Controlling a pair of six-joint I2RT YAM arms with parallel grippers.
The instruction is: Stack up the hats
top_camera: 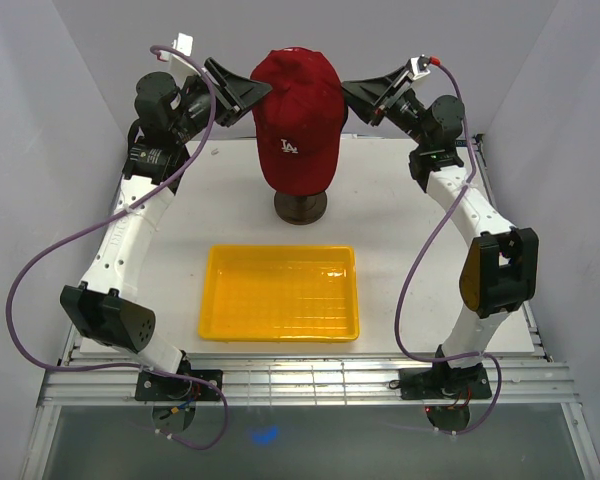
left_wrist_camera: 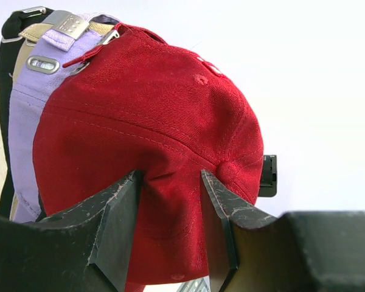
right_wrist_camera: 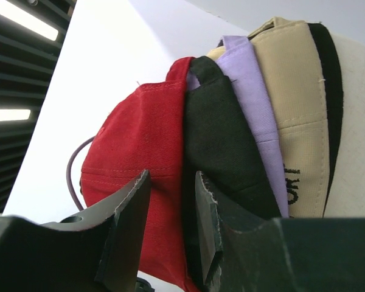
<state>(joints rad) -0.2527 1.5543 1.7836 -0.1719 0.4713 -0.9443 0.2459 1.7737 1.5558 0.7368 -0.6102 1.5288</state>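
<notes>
The hats sit stacked on a cream mannequin head (right_wrist_camera: 356, 121). The red hat (top_camera: 298, 110) with a white "LA" logo is outermost. Under it show a lavender hat (left_wrist_camera: 24, 121), a tan hat (right_wrist_camera: 298, 91) and a black hat (right_wrist_camera: 325, 73). My left gripper (top_camera: 260, 92) is at the red hat's left side, part open at a bunched fold of its crown (left_wrist_camera: 170, 176). On the hat's right side, my right gripper (top_camera: 348, 92) is part open at red fabric (right_wrist_camera: 172, 176) next to a dark panel (right_wrist_camera: 222, 134).
The mannequin's dark round base (top_camera: 300, 205) stands at the back middle of the white table. A yellow tray (top_camera: 210, 290) lies in front of it, between the two arms. White walls close in the back and both sides.
</notes>
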